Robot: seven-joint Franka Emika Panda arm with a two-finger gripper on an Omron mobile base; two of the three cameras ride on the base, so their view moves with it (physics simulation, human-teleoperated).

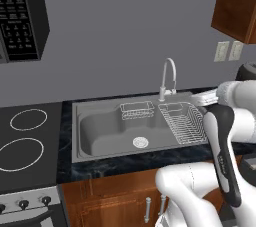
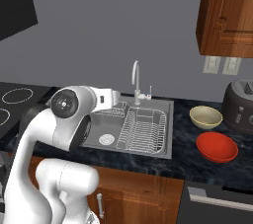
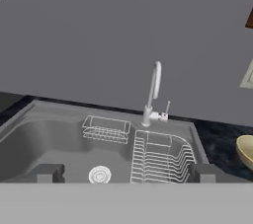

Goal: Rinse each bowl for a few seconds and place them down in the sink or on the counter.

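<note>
hand view, left to right: basin drain [image 3: 100,174] of the sink [image 3: 29,134] between the spread fingertips [image 3: 47,172] of the gripper [image 3: 123,173] (nothing held), wire rack [image 3: 160,161], tap [image 3: 152,92] beyond. tan bowl [image 2: 205,117] and red bowl [image 2: 217,146] on the counter [image 2: 197,166], right of the gripper. microwave panel lettering [image 1: 15,13] is illegible.

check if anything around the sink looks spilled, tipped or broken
Nothing stands out: the tan bowl and red bowl sit upright on the counter, and the sink looks dry and tidy.
</note>
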